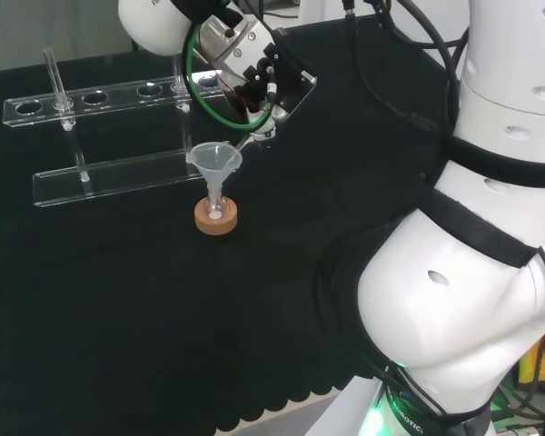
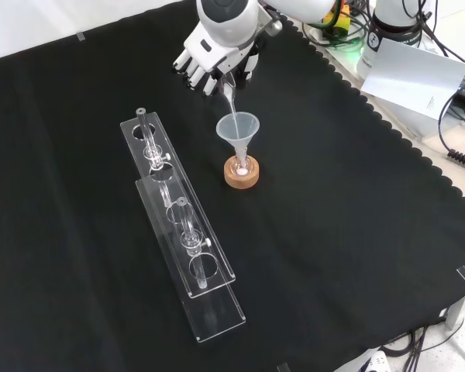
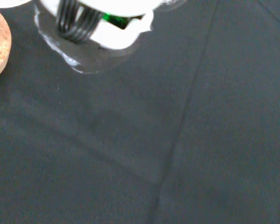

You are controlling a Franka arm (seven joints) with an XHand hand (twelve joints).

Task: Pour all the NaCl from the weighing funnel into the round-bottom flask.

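A: Tabletop point(image 2: 356, 232)?
B: Black cloth; clear acrylic rack point(image 2: 182, 232) at left in front view.
A: Hand point(image 2: 209, 58)?
B: Above the funnel point(image 2: 238, 128), fingers point(image 2: 195, 71) curled on the weighing funnel point(image 2: 229, 98), tilted, tip inside the funnel.
A: Flask?
B: Round-bottom flask point(image 2: 242, 165) on cork ring point(image 2: 241, 177), under funnel; white bit inside.

White rounded arm links point(image 1: 454, 300), black bands, black cables, green cable loop point(image 1: 204, 95); black-white hand point(image 2: 209, 62).

cloth point(image 2: 333, 232): black | cork ring point(image 2: 241, 173): tan | funnel point(image 2: 238, 128): clear | hand point(image 2: 209, 58): white, black
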